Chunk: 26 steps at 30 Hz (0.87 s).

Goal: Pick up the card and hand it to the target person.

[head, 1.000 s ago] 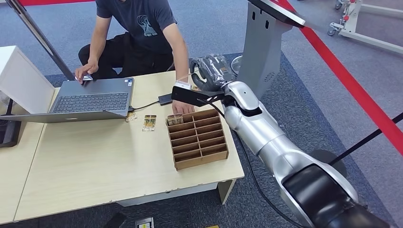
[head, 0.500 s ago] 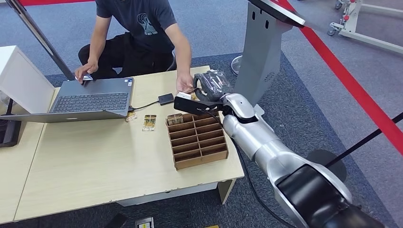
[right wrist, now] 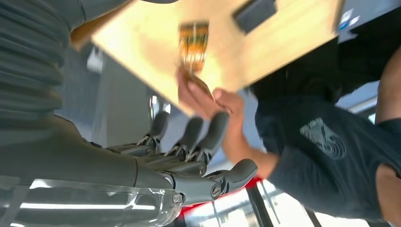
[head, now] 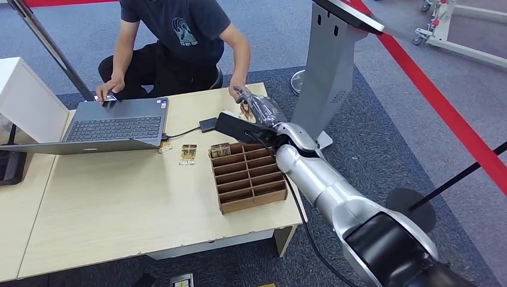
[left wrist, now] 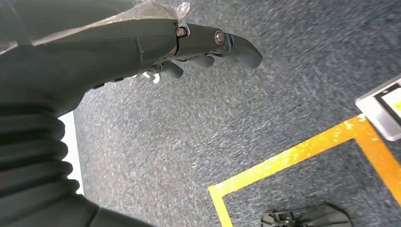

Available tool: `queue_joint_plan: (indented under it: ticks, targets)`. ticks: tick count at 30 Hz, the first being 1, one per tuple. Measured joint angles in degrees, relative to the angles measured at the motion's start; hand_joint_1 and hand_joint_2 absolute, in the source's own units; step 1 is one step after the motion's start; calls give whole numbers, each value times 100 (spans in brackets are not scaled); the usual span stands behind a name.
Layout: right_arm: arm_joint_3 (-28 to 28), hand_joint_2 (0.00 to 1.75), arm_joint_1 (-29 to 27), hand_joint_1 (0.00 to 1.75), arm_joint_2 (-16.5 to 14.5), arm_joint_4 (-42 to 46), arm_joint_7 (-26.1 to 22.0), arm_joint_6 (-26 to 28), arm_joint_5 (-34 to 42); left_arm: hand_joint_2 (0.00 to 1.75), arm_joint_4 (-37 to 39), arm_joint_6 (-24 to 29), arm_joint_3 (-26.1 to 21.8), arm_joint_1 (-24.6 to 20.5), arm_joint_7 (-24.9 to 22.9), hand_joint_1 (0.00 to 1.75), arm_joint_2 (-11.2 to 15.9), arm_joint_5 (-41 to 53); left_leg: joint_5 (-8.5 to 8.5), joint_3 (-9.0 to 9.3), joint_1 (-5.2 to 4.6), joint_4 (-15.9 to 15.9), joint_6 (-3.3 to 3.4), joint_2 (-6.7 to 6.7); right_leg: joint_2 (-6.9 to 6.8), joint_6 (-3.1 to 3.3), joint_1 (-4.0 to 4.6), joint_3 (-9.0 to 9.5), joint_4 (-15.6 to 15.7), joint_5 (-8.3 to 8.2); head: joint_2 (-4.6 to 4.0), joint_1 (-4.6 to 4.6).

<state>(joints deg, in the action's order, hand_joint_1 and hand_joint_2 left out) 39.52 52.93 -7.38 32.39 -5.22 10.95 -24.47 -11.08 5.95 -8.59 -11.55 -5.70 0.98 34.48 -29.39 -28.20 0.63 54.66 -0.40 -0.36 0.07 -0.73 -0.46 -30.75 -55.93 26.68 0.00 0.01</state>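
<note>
Counter (head: pixel 119 203) — open laptop (head: pixel 113 127), wooden divider tray (head: pixel 249 176), two cards (head: pixel 188 154) between, black adapter (head: pixel 208 124) behind tray.

Bright even indoor light, soft shadows, head view sharp, card (right wrist: pixel 193 41) beyond the fingers (right wrist: pixel 208 137) motion-blurred

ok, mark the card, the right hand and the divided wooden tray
card (right wrist: pixel 193 41), right wrist view, its printed face.
right hand (right wrist: pixel 142 163), right wrist view, palm.
wooden tray (head: pixel 281 192), head view, right outer wall.
</note>
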Motion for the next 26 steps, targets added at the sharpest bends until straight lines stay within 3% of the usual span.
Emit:
queue_joint_plan:
  ticks: [4,10,18,26]
  targets:
    - [-68,175,-546,0,348,912,208,-623,1325,0,0,51,-3,133,47,0,20,-137,-2,0,-1,0,2,-1,0,0,1,0,5,0,0,2]
    - [-246,175,-1667,0,1084,2480,405,-970,2568,0,0,80,-8,261,175,0,56,-247,-7,1,-4,1,8,3,1,-5,0,-1,12,3,0,-1]
    - [-893,175,-3365,0,2068,4452,610,-987,3220,0,0,105,-7,363,197,0,100,-295,-16,2,-2,0,12,-1,-2,-7,0,8,17,7,0,1]
    - [-1364,175,-4150,0,2448,5381,787,-1441,3299,0,0,114,-7,343,207,0,101,-335,-15,4,-2,-1,11,2,-2,-6,-1,9,16,6,0,0]
